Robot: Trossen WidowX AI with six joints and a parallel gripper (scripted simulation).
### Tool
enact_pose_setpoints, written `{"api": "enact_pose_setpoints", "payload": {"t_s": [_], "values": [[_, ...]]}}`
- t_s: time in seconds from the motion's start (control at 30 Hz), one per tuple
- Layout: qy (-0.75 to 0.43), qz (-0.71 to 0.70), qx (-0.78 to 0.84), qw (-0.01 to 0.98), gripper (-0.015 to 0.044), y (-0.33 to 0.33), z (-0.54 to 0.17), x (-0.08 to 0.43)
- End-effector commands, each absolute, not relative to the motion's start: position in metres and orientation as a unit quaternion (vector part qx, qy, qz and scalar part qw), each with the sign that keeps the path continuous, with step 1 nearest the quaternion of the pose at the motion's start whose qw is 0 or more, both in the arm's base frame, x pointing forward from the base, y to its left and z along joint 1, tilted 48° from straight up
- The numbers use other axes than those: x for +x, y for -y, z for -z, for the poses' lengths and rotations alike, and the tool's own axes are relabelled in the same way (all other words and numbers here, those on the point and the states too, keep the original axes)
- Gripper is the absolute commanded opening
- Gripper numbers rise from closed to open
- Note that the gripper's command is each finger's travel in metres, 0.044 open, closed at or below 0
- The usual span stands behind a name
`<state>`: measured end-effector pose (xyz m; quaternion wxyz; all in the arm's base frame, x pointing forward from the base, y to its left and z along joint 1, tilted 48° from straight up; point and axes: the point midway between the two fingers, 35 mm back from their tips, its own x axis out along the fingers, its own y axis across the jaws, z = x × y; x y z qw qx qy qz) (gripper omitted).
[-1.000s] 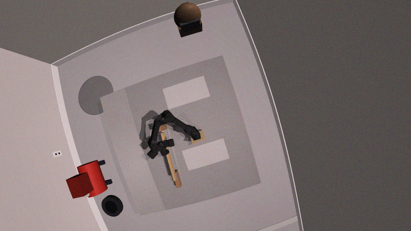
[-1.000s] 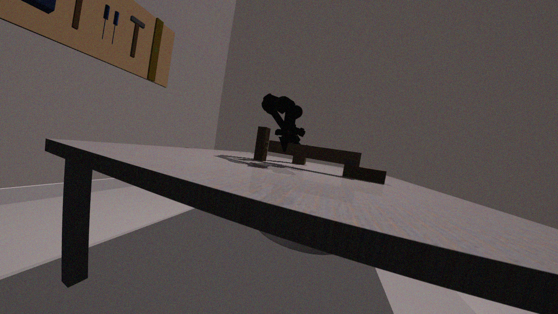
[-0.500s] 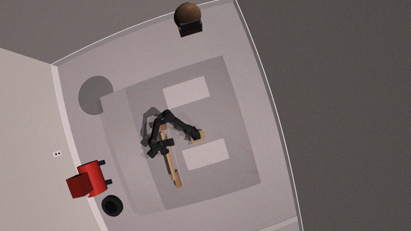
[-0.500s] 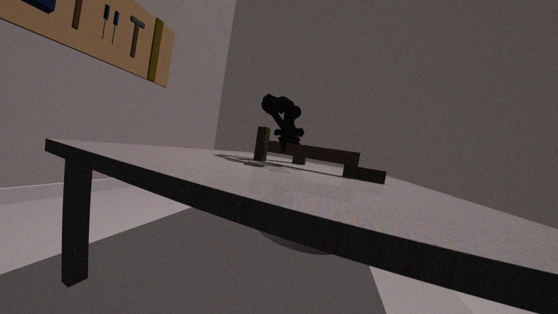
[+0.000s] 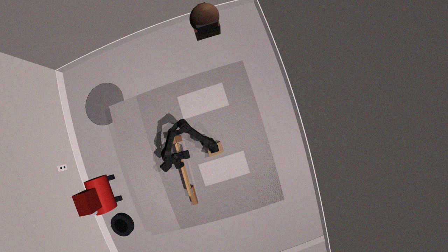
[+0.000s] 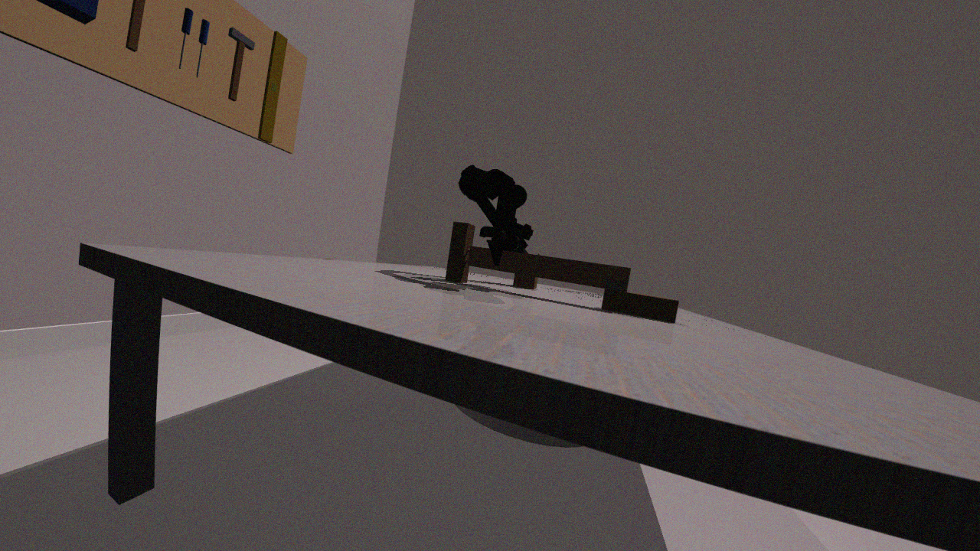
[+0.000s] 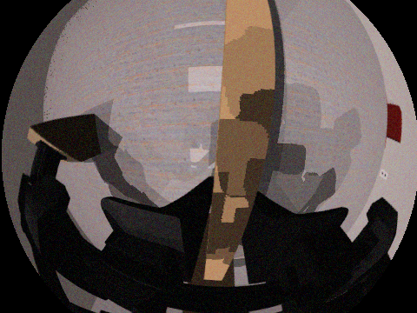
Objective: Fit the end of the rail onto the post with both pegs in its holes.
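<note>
Gripper (image 5: 179, 159) clamped across the rail (image 5: 185, 175), jaws on both side faces, near its post end. Rail (image 7: 246, 87) runs straight ahead from the jaws to the footboard block (image 5: 193, 195), far end sitting on it. Post (image 6: 459, 252) just behind the jaws; rail end looks against it, pegs hidden. Rail sits level above the table (image 6: 685, 370).
</note>
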<state>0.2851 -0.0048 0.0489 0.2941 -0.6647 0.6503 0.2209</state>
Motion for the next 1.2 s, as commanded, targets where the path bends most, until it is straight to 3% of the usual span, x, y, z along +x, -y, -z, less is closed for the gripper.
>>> {"api": "enact_pose_setpoints", "payload": {"t_s": [0.0, 1.17], "values": [[-0.648, -0.221, -0.667, 0.293, 0.0000, 0.0046, -0.0521, 0.2850], [-0.648, -0.221, -0.667, 0.293, 0.0000, 0.0118, -0.0599, 0.2841]]}}
